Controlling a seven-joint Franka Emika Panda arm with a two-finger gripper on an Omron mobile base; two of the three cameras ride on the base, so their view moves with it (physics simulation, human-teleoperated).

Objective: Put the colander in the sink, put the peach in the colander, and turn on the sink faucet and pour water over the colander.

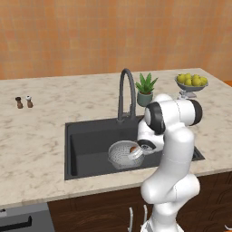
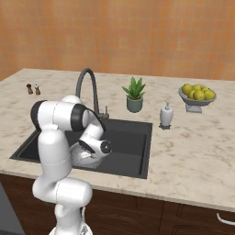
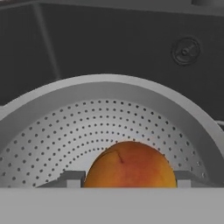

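One colander (image 1: 123, 154), one peach (image 3: 130, 166), one sink (image 1: 88, 140), one faucet (image 1: 126, 93), two shakers (image 1: 24, 102), one plant (image 1: 145, 89).

our arm (image 1: 174, 149) folds forward and down, wrist bent low, and our gripper (image 3: 130, 178) is closed with its fingertips (image 3: 72, 178) against the peach.

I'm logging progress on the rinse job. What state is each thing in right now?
colander: upright in the sink.
peach: between the gripper fingers, over the colander's bowl.
gripper: shut on the peach.
sink faucet: off, no water running.
footed bowl: on the counter, full of yellow fruit.
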